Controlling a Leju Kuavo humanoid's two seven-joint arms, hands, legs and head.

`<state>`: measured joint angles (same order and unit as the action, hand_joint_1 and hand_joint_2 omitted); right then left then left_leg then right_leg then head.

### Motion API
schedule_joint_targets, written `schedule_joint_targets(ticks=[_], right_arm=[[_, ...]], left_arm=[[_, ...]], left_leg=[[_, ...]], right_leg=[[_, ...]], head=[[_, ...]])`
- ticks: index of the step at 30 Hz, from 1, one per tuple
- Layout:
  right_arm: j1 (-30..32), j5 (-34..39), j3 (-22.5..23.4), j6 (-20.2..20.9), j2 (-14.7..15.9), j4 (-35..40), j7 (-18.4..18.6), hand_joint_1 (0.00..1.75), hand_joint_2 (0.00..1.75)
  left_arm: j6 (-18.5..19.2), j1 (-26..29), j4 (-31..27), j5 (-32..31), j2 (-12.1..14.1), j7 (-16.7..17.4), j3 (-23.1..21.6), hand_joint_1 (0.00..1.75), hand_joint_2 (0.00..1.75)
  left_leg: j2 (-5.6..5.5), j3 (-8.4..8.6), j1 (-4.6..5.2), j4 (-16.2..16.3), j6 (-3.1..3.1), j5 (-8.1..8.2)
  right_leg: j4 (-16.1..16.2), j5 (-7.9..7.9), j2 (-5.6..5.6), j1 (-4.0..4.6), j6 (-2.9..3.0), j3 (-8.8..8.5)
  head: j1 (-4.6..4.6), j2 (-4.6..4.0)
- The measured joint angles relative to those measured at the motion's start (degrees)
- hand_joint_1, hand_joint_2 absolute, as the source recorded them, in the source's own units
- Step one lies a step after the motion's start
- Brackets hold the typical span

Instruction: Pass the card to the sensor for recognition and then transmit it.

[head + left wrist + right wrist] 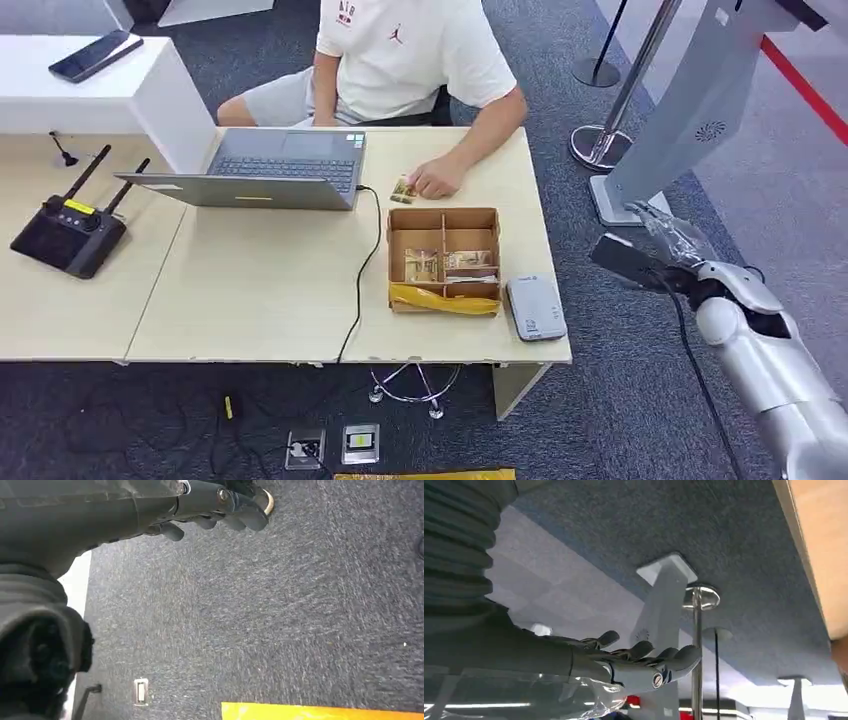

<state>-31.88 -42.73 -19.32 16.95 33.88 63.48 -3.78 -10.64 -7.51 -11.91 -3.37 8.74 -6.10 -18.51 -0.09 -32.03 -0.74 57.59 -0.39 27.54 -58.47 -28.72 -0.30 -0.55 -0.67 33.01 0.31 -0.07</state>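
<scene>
A compartmented cardboard box stands on the table, with cards lying in its near sections. Right of the box lies the grey card sensor. A person in a white shirt sits at the far side, one hand resting on a card by the laptop. My right hand hovers past the table's right edge over the carpet, fingers spread and holding nothing. My left hand hangs over the floor, fingers loosely out, with nothing in it.
An open laptop with a black cable sits at the table's far middle. A black antenna box stands at the left. A grey kiosk stand and metal posts stand close behind my right hand. Floor sockets lie under the table.
</scene>
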Motion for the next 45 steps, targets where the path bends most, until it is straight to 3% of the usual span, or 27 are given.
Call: schedule_joint_targets(ticks=[6, 11, 22, 45], right_arm=[[5.3, 0.0, -0.2, 5.3, 1.1, 7.7, 2.6, 0.00, 1.75], [6.3, -0.2, -1.5, 5.9, 0.6, 11.3, 3.2, 0.00, 1.75], [6.4, -5.3, -4.1, -0.6, -3.0, 12.6, 3.2, 0.00, 1.75], [6.4, -6.9, -7.6, -2.7, -11.0, 12.5, 1.9, 0.00, 1.75]], left_arm=[[0.4, -0.4, 0.0, 0.2, 0.5, 0.0, 0.0, 0.00, 0.00], [0.7, -1.3, 0.0, -0.3, 0.8, 0.4, 0.0, 0.00, 0.00], [1.6, -2.5, 0.0, -2.4, 0.8, 1.2, -0.1, 0.00, 0.00], [1.7, -2.2, 0.0, -3.7, 0.8, 1.5, -0.4, 0.00, 0.00]], left_leg=[[0.01, -0.01, -0.02, 0.0, 0.00, 0.00], [0.01, 0.00, -0.02, 0.0, -0.02, -0.02], [0.00, -0.04, -0.02, 0.0, -0.02, -0.02], [0.00, -0.06, -0.02, 0.0, -0.02, -0.02]], right_leg=[[0.0, 0.00, 0.00, 0.03, 0.00, -0.01], [0.0, 0.00, 0.01, 0.03, 0.00, -0.03], [0.0, 0.00, 0.00, 0.03, 0.00, -0.03], [0.0, -0.01, 0.01, 0.04, 0.01, -0.02]], head=[[-0.02, 0.00], [0.00, 0.00], [0.00, 0.00], [0.00, 0.00]])
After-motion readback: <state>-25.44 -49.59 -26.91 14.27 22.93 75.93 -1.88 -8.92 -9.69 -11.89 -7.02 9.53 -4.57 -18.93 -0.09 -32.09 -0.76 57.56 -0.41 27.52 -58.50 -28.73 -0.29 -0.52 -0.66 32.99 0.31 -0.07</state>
